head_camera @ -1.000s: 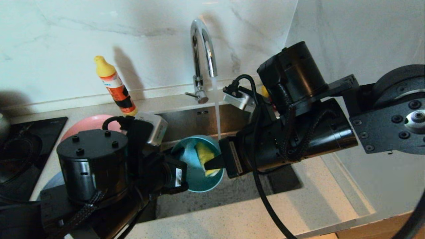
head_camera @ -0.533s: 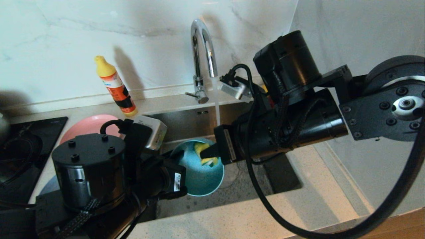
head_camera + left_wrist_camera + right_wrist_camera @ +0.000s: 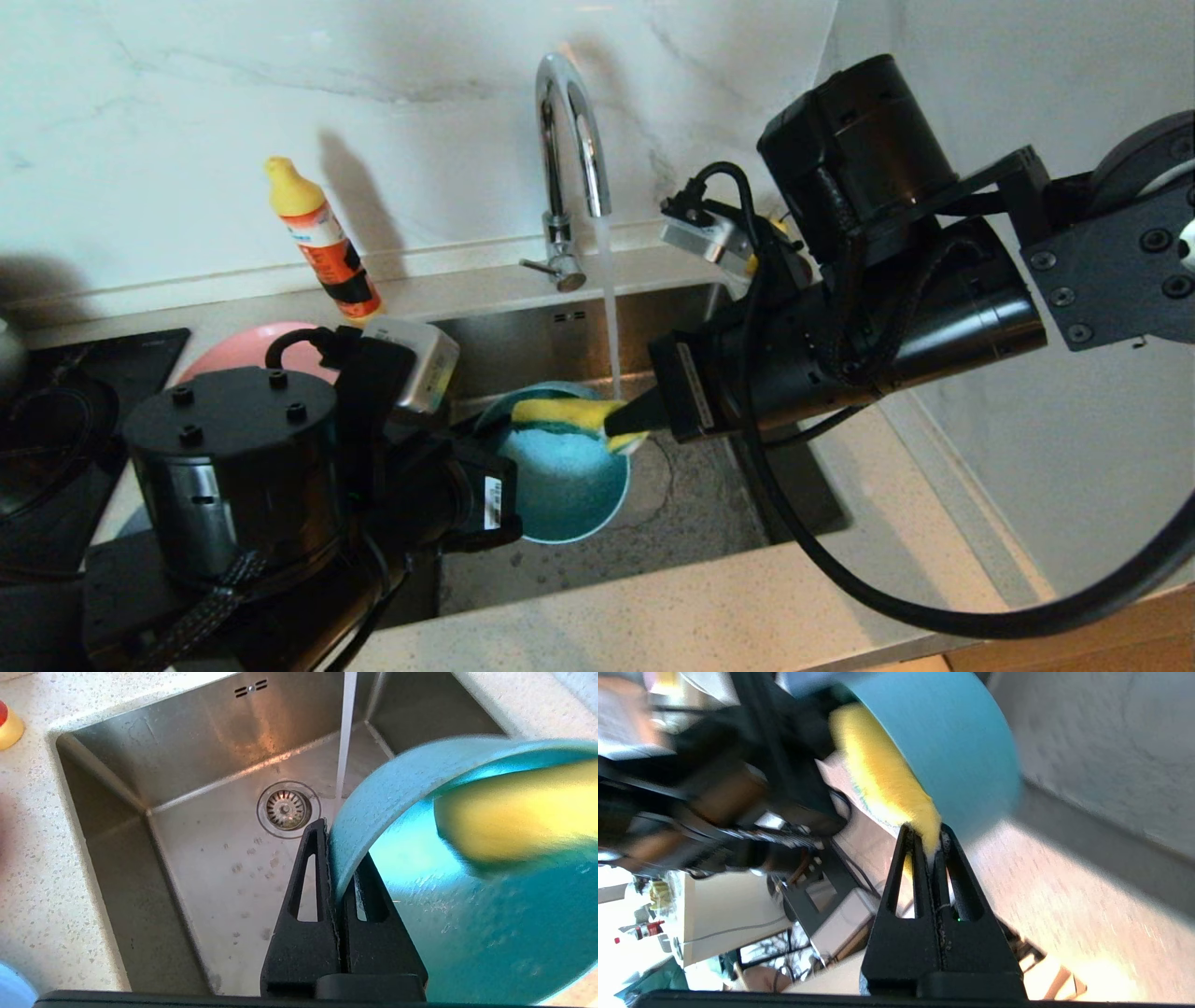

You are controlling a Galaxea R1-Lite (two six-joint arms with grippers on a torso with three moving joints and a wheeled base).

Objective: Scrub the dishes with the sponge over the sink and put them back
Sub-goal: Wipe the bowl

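Over the sink (image 3: 691,504) my left gripper (image 3: 485,431) is shut on the back-left rim of the small teal bowl (image 3: 569,481), which is tilted with its open side towards the head camera. In the left wrist view the left gripper (image 3: 336,865) pinches the bowl (image 3: 467,933) wall, one finger inside and one outside. My right gripper (image 3: 621,425) is shut on one end of the yellow sponge (image 3: 558,415), which lies across the bowl's upper rim, green face down. The right wrist view shows that gripper (image 3: 927,835) clamping the sponge (image 3: 878,774) against the bowl (image 3: 943,742). The pink plate (image 3: 233,350) lies on the counter to the left.
Water (image 3: 609,317) runs from the chrome tap (image 3: 569,140) into the sink just behind the bowl, beside the drain strainer (image 3: 285,809). An orange-and-yellow detergent bottle (image 3: 322,243) stands at the back left. A black hob (image 3: 56,420) lies at the far left. A pale-blue edge (image 3: 11,987) shows on the counter.
My right gripper has drawn the sponge from inside the bowl up to its upper rim, and the sponge has turned from upright to lying flat. The left gripper and bowl have barely moved.
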